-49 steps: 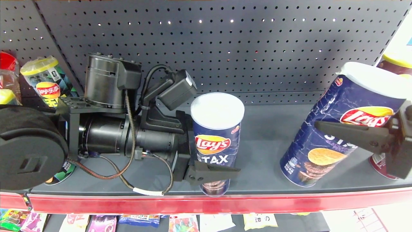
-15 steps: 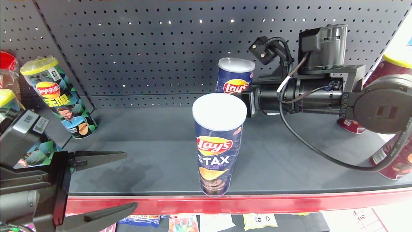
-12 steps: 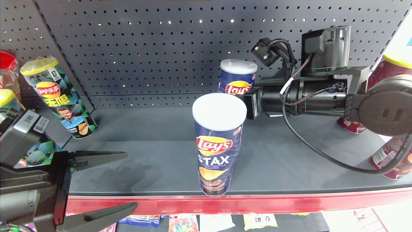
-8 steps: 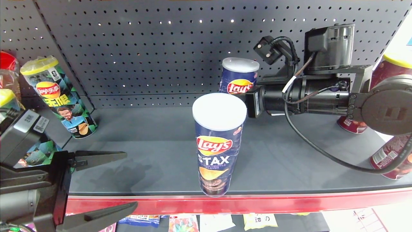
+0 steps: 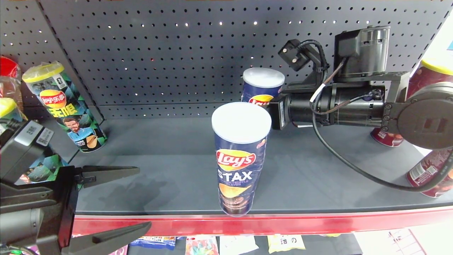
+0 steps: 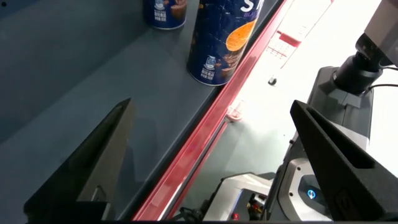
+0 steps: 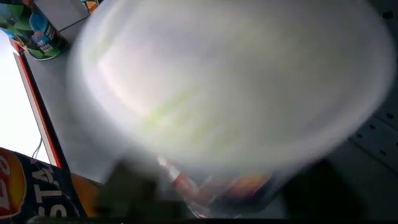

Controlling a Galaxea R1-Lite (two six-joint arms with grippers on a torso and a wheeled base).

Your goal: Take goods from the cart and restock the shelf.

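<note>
A blue chips can (image 5: 240, 159) with a white lid stands upright near the front edge of the grey shelf (image 5: 159, 170). Behind it, close to the pegboard, a second blue chips can (image 5: 263, 85) sits in my right gripper (image 5: 270, 104), which is opening around it from the right; the front can hides the fingertips. In the right wrist view that can's white lid (image 7: 236, 81) is very close and blurred. My left gripper (image 5: 139, 198) hangs open at the front left, nothing between its fingers. The left wrist view has the gripper (image 6: 211, 106) over the shelf edge and the front can (image 6: 221, 37) beyond.
Green chips cans (image 5: 63, 106) stand at the shelf's left end and red cans (image 5: 426, 177) at its right end, beside my right arm. A red strip (image 5: 230, 224) runs along the shelf front, with snack packets (image 5: 201, 244) on the shelf below. Bare shelf lies between the left gripper and the front can.
Over 3.3 s my left gripper drew back left from the front can. My right gripper carried the second can to the back and has just lowered it slightly.
</note>
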